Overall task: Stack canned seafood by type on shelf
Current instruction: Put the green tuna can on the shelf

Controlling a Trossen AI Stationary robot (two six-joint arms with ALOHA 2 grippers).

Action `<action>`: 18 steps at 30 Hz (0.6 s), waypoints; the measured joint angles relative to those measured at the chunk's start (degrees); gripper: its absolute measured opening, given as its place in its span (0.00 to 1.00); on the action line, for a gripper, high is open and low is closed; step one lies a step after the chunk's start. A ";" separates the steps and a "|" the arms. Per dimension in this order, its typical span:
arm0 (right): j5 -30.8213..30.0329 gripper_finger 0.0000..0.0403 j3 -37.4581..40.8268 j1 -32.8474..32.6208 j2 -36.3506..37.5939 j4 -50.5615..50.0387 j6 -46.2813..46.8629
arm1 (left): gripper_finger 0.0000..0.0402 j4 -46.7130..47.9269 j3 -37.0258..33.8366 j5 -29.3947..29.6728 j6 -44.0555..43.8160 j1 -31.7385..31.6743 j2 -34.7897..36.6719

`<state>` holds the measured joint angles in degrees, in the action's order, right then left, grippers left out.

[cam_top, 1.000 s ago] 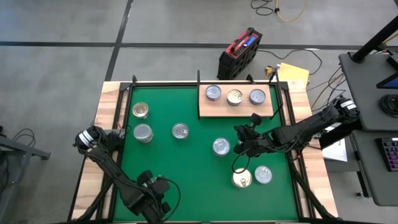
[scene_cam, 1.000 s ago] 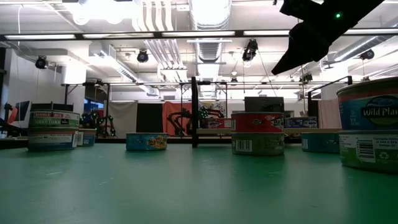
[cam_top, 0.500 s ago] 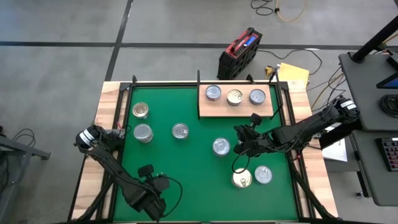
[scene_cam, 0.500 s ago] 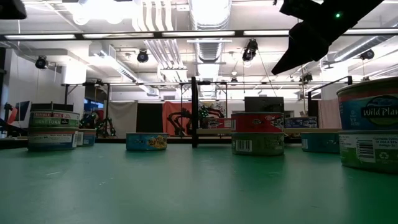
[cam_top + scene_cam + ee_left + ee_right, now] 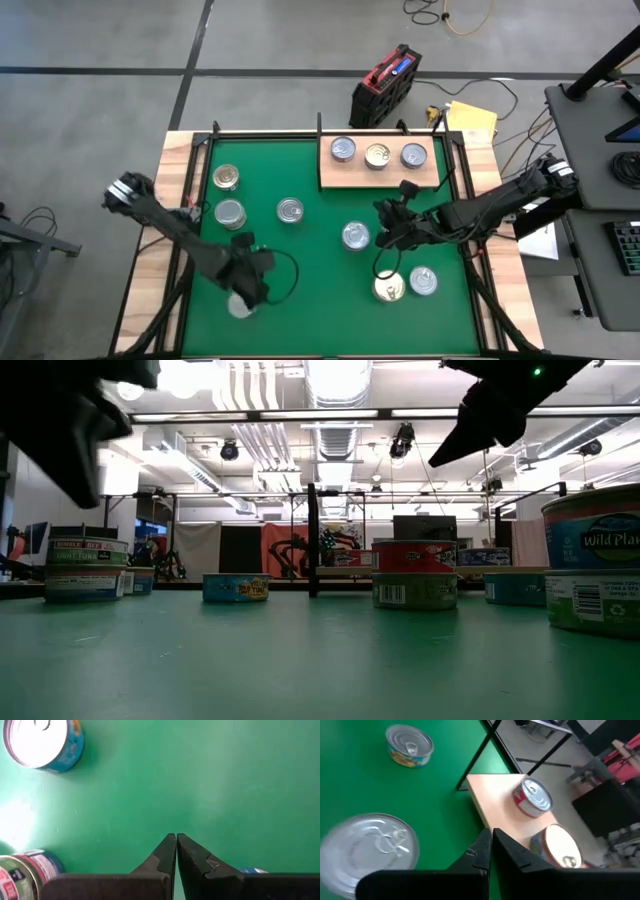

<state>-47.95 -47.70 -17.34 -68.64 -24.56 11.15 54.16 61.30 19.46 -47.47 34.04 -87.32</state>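
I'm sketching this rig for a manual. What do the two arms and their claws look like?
Both arms are black, jointed tubes with loose black cables looping off them. The left claw and right claw each end in two flat, dark fingers tapering to a point. The right arm shows a small green light in the low view.

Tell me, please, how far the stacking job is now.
Done: three round metal tins sit in a row on the pale wooden shelf, none visibly stacked. In hand: nothing; the left end effector and right end effector are shut and empty. Left: the loose tins on the green mat.
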 joint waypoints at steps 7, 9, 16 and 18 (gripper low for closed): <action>3.67 0.02 -1.57 6.06 0.39 0.09 -5.02 | 0.00 -0.58 -7.40 -2.90 -2.14 -11.68 14.22; 6.53 0.02 -1.79 7.58 0.65 0.94 -4.71 | 0.00 0.06 -8.18 -2.91 -5.13 -13.89 16.84; 12.31 0.02 -1.18 6.59 0.37 1.08 1.77 | 0.00 10.41 -8.48 -0.75 -13.42 -15.56 19.02; 12.46 0.02 -0.67 5.37 0.26 0.87 3.21 | 0.00 13.93 -8.48 0.48 -14.19 -15.62 18.42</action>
<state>-35.49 -48.38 -11.97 -68.38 -23.69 14.36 68.09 52.82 19.94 -61.66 18.42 -68.90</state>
